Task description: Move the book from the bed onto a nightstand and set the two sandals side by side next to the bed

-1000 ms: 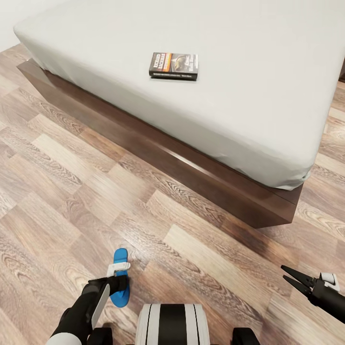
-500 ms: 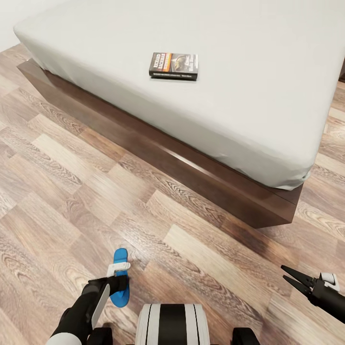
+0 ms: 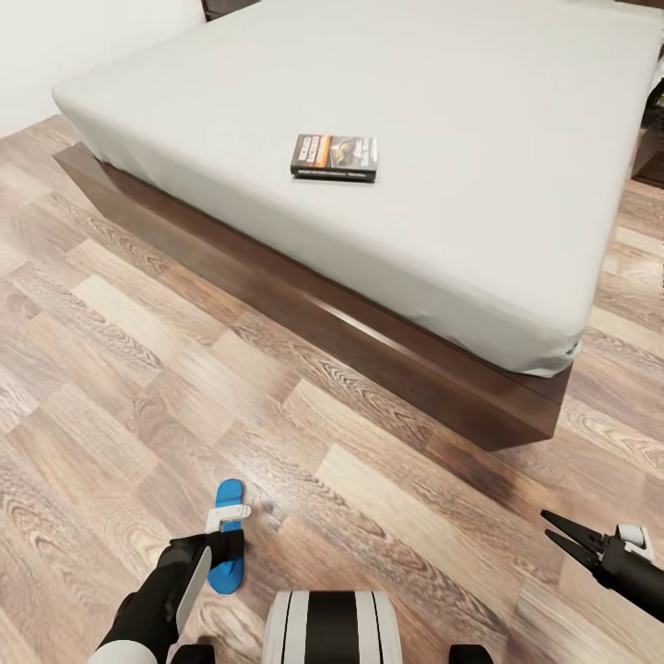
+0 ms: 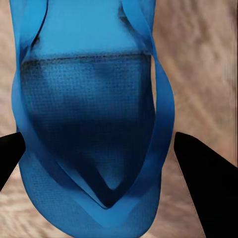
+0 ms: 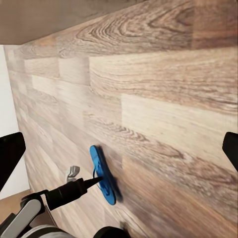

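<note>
Gripping sandal (image 3: 224, 536) at lower left: left gripper (image 3: 221, 544) pinching it; next, carry toward bed (image 3: 387, 350).

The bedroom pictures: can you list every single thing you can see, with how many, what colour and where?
bed: one, pale grey mattress on a dark brown wood frame, at the far side of the head view.
book: one, dark cover with an orange band, lying flat on the mattress.
sandal: one, bright blue, low over the floor between the left fingers.
floor: brown wood planks, in front of the bed.
wall: white, beyond the bed's far corner.
left gripper: one, black, fingers either side of the sandal.
right gripper: one, black, fingers apart, holding nothing, over the floor.
</note>
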{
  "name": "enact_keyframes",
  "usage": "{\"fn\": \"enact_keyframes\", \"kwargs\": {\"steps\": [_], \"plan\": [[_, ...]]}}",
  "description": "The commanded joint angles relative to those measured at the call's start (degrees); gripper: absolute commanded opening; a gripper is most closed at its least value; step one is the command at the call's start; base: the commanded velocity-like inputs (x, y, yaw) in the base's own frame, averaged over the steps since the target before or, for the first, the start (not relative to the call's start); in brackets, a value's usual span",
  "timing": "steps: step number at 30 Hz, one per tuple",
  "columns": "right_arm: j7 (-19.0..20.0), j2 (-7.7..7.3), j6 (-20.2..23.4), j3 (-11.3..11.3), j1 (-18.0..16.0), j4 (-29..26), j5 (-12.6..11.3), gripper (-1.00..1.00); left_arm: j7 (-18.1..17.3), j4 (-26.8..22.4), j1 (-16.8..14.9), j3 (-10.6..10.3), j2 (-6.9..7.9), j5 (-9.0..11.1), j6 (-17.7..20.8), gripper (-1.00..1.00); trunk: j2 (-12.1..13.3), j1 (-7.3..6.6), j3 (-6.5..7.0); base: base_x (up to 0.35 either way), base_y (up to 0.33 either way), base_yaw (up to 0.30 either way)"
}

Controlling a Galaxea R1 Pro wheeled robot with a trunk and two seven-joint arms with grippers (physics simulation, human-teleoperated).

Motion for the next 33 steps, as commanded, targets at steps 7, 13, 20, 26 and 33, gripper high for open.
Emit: {"fn": "enact_keyframes", "kwargs": {"steps": [7,13,20,26,33], "plan": [[0.0,-0.01,0.3,0.0,0.0,0.0,-0.2,1.0,-0.1,-0.1,0.0,0.2,-0.06,-0.1,0.3,-1.0,0.1,-0.18,1.53,0.0,0.0,0.0],[0.0,-0.01,0.3,0.0,0.0,0.0,-0.2,1.0,-0.2,-0.1,0.0,0.2,-0.09,0.0,0.3,-1.0,0.2,-0.34,2.86,0.0,0.0,0.0],[0.0,-0.08,0.3,0.0,0.0,0.5,0.1,1.0,-0.9,0.1,0.0,0.0,-0.16,0.3,0.2,-1.0,0.3,-0.52,4.41,0.0,0.0,0.0],[0.0,-0.03,-0.1,0.0,0.0,3.1,7.4,1.0,-15.7,0.4,0.1,0.9,2.88,0.5,0.2,-1.0,0.3,-0.67,5.74,0.0,0.0,0.0],[-0.1,0.05,-7.7,-0.1,0.0,19.6,20.6,1.0,-36.4,11.8,0.4,8.2,11.19,0.5,-8.7,-1.0,0.4,-0.86,7.29,0.0,0.0,0.0]]}}
